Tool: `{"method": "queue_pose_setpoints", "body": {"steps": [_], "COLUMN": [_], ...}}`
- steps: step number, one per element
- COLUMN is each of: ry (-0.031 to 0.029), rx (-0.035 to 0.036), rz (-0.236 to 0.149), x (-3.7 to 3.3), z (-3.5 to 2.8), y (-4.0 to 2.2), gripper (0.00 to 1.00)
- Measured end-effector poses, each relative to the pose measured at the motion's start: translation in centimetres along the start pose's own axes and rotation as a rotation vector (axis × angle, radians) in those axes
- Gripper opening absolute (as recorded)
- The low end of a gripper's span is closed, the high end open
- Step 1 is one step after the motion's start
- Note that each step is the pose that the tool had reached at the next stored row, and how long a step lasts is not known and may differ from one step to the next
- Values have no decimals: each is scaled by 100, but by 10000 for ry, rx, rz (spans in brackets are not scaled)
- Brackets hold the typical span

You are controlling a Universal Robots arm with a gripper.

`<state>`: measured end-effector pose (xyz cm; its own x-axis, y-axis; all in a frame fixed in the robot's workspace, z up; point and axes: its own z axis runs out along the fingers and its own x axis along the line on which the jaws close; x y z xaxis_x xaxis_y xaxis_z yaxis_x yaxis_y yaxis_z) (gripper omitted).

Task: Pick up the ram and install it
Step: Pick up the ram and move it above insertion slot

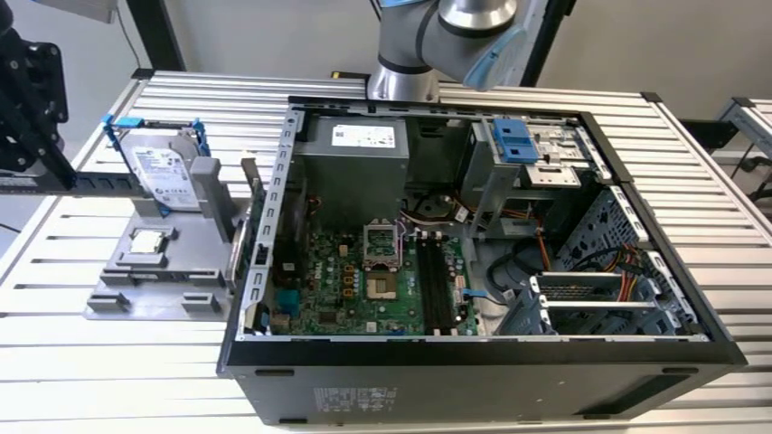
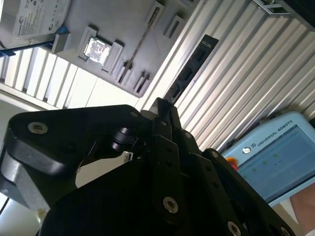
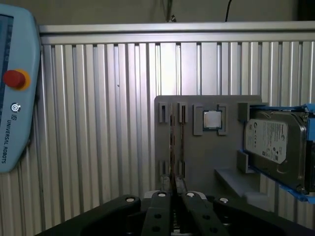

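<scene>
Gripper [image 2: 165, 109] clamped on the middle of the ram [image 2: 189, 69], which juts edge-on over the table [image 2: 246, 88] near the holder [image 3: 197, 162], leaving its long edge free, apparently for insertion.

The ram [image 2: 189, 71], held in the gripper [image 2: 163, 107], hangs beside the holder [image 2: 123, 24].

The ram [image 2: 189, 70] loses its middle between the closed fingers of the gripper [image 2: 164, 107]. In the exterior view the arm [image 1: 440, 36] runs off the top edge. The first wrist view crops the hard drive [image 3: 275, 142] and the pendant [image 3: 15, 98].
</scene>
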<state>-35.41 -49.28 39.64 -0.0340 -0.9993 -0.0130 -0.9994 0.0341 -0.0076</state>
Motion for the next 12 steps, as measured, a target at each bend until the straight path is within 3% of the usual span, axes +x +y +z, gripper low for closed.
{"method": "queue_pose_setpoints", "body": {"steps": [6,12], "ry": [-1,0], "rx": [-5,-28], "rz": [1,2], "x": [-3,-10], "z": [2,3], "y": [-122,-299], "gripper": [0,0]}}
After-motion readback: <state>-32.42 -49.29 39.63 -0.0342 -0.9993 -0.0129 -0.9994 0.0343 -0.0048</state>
